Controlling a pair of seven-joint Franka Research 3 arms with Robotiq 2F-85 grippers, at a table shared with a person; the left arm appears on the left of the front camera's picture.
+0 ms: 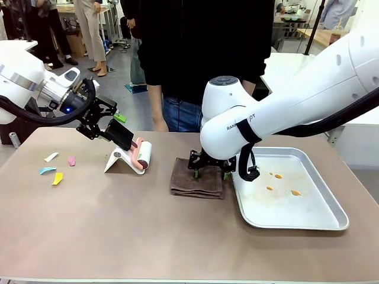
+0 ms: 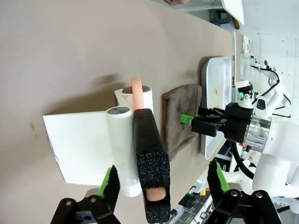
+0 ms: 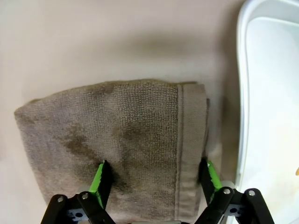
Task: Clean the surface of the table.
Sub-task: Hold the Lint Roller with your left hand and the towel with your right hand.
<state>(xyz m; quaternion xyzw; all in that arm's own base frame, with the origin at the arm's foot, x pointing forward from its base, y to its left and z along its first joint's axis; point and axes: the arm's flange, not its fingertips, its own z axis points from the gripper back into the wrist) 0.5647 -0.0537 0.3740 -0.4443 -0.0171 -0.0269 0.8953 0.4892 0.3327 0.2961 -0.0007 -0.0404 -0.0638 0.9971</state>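
The beige-brown table (image 1: 118,231) carries a folded brown towel (image 1: 197,178) at its middle and a lint roller (image 1: 144,155) on a white stand (image 1: 115,160) to the left. My left gripper (image 1: 118,127) is open, its green pads (image 2: 111,183) standing wide on either side of the roller's black foam handle (image 2: 150,154) without touching it. My right gripper (image 1: 211,171) is also open. Its fingertips (image 3: 101,179) press down onto the towel (image 3: 126,140), straddling its right edge.
A shallow silver tray (image 1: 331,204) with orange stains lies right of the towel. Small paper scraps, white (image 1: 51,157), pink (image 1: 71,161), blue (image 1: 47,170) and yellow (image 1: 57,178), lie at the table's left. A person (image 1: 195,47) stands at the far edge.
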